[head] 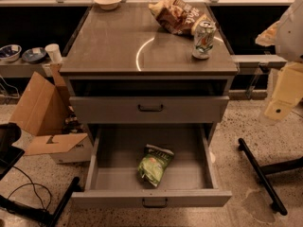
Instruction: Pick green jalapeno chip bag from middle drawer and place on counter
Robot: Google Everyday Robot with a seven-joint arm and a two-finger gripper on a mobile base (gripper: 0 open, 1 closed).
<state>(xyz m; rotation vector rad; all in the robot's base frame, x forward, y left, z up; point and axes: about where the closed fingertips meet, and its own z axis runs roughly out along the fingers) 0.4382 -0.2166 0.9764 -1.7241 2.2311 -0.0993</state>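
The green jalapeno chip bag (154, 164) lies on the tray of the middle drawer (109, 178), near its centre. The drawer is pulled out wide, and its narrow front panel with a dark handle is at the bottom of the view. The counter (113, 46) is the glossy grey-brown top of the cabinet, with a curved light reflection on it. My gripper (277, 109) is the cream-coloured piece at the far right edge. It hangs higher than the counter, well right of the cabinet and far from the bag, and nothing shows in it.
A brown chip bag (174, 15), a silver-green soda can (203, 40) and a white bowl (108, 0) stand on the counter. The taller drawer front (150, 109) above is pushed in. A cardboard box (40, 109) sits to the left. Dark base legs (261, 174) lie on the floor to the right.
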